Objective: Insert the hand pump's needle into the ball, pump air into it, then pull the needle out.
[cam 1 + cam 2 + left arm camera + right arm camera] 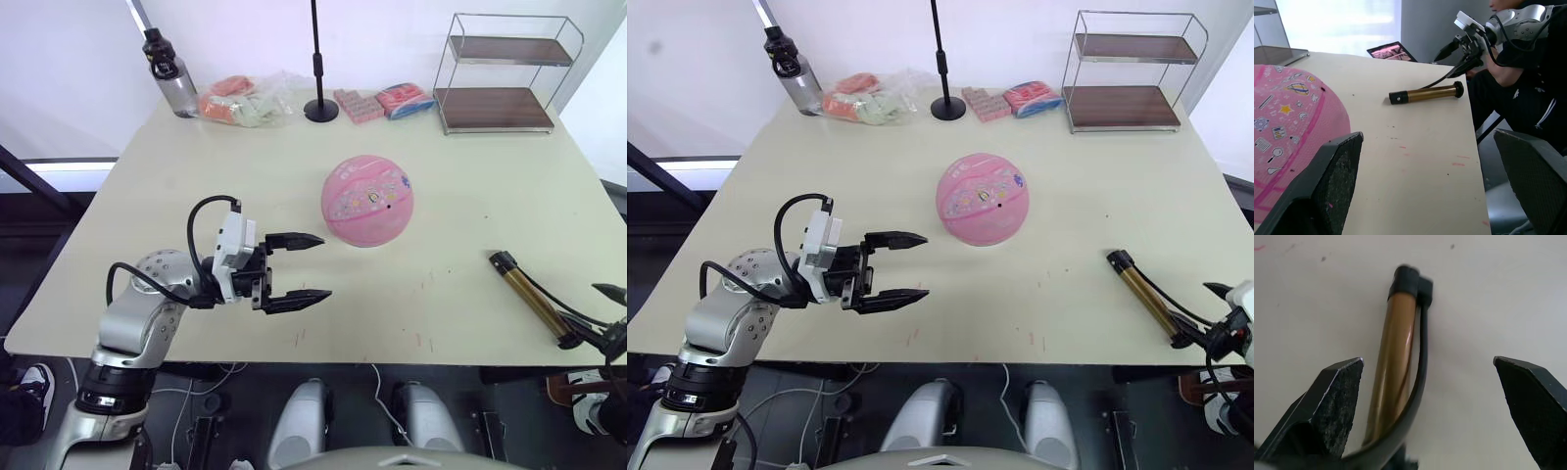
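Note:
The pink ball [367, 201] with cartoon prints rests at the table's middle, its dark valve dot facing up-right. My left gripper [321, 266] hovers open just left of the ball, not touching it; the left wrist view has the ball [1288, 112] beside one of its fingers [1327, 196]. The hand pump [534, 299] lies flat near the front right edge, gold barrel with black caps. Its thin black hose [1420, 377] runs along the barrel. My right gripper [1427, 360] is open, hovering by the pump's near end without holding it. I cannot make out the needle.
Along the far edge stand a water bottle [168, 73], a plastic bag of items [240, 101], a black stand [320, 98], snack packs [382, 101] and a wire shelf [505, 73]. A person in dark clothes [1518, 98] sits past the pump-side edge, near a laptop [1393, 50].

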